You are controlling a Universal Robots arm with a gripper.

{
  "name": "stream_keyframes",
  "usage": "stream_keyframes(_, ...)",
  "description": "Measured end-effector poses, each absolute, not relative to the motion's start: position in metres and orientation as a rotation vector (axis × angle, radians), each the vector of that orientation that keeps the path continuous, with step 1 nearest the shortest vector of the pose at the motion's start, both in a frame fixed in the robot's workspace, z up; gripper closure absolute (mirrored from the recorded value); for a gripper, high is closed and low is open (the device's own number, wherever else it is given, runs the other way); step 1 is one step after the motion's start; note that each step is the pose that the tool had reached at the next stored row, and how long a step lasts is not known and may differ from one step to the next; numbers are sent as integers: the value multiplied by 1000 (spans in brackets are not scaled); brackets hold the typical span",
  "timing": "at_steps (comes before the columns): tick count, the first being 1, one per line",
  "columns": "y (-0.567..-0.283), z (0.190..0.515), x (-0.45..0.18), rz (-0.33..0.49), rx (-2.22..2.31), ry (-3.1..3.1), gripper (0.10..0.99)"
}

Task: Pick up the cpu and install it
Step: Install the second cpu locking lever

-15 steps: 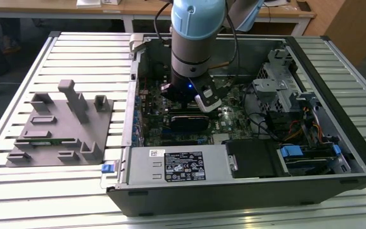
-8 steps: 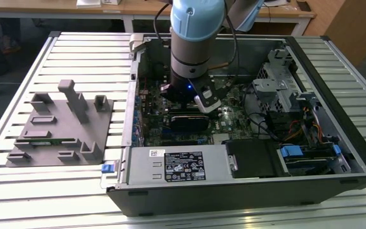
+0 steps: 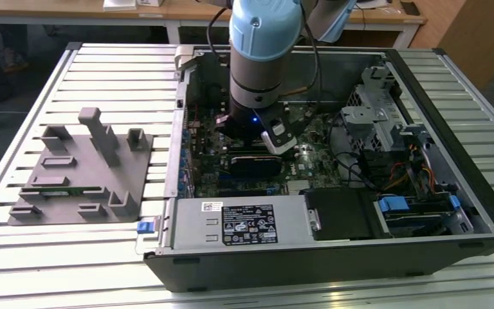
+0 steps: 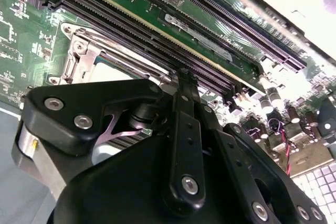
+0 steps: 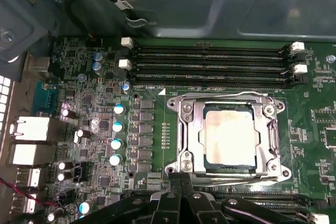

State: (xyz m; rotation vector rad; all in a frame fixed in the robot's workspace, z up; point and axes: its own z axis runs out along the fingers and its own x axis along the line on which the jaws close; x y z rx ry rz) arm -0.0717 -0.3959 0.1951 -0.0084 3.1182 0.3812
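Note:
The cpu (image 5: pixel 229 137), a pale silver square, lies flat inside the metal socket frame (image 5: pixel 185 129) on the green motherboard. A strip of the cpu (image 4: pixel 118 70) also shows past the gripper body in the second wrist view. My gripper (image 5: pixel 181 178) hangs just beside the socket's edge, with its two thin black fingertips pressed together and nothing between them. In the exterior view the gripper (image 3: pixel 254 149) is low inside the open computer case, over the motherboard. The fingertips (image 4: pixel 185 75) end next to the memory slots.
A grey plastic holder tray (image 3: pixel 80 174) with upright blocks lies on the slatted table at the exterior view's left. Inside the case (image 3: pixel 333 257) are the power supply (image 3: pixel 238 222), drive cages (image 3: pixel 375 109) and cables. Memory slots (image 5: pixel 210 64) and capacitors (image 5: pixel 118 127) flank the socket.

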Motion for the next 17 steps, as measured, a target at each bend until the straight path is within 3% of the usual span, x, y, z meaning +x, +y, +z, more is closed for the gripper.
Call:
stream_keyframes(10,-396,191,-75,461,-11,3107,980)
stream_keyframes(17,-396,192,-77,466,-12,3106,980)
